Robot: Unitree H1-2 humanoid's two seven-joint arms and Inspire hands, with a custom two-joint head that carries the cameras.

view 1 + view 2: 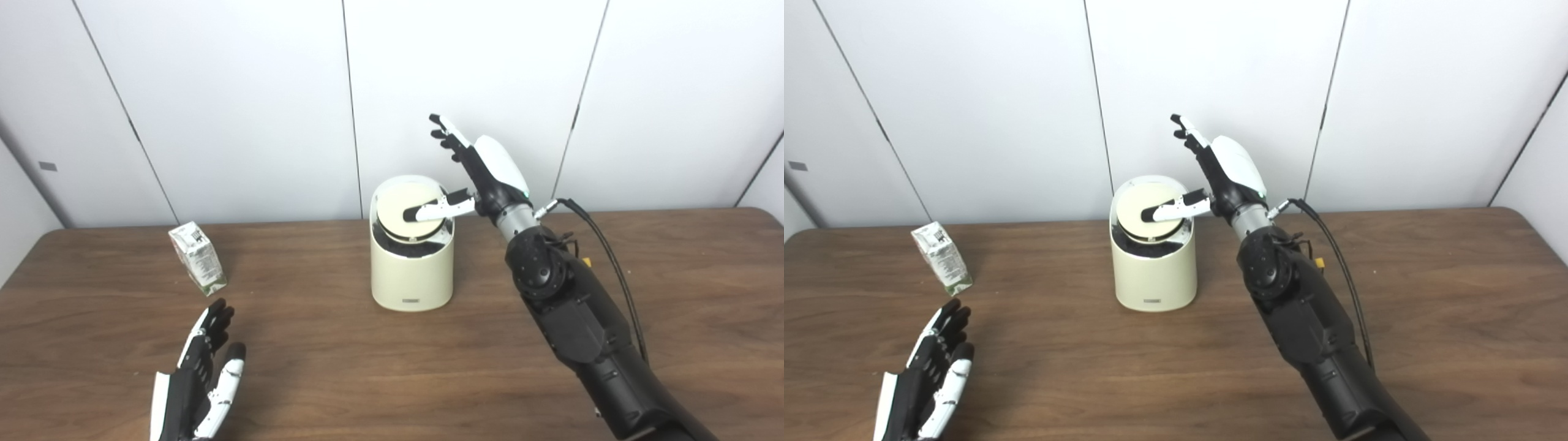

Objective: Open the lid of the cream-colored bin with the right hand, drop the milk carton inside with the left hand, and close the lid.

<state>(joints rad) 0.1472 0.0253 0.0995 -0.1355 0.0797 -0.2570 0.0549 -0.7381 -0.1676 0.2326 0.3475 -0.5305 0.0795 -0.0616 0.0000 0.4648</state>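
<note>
I am holding my right hand (490, 174) raised just beside the right rim of the cream-colored bin (411, 269), fingers (444, 131) spread and gripping nothing, with only the thumb reaching across and resting on the lid (401, 214). The lid is sitting tilted back, and a dark opening is showing along the front of the bin.

My left hand (199, 380) is hovering over the tabletop (343, 367) well to the front-left of the bin, fingers apart and empty. The milk carton (198, 254) is standing tilted on the tabletop, left of the bin and just beyond my left hand, apart from it.

Risks I am noting:
- The lid appears to be pressed down by thumb contact alone. If the thumb slips, I judge the lid would no longer be pressed down.
- Pressing sideways on the lid could push or tip the bin, since nothing is bracing it.
- The carton is leaning; a careless approach by my left fingers could knock it over.
- The opening looks narrow, so the carton may catch on the rim unless the lid is tilted further.
</note>
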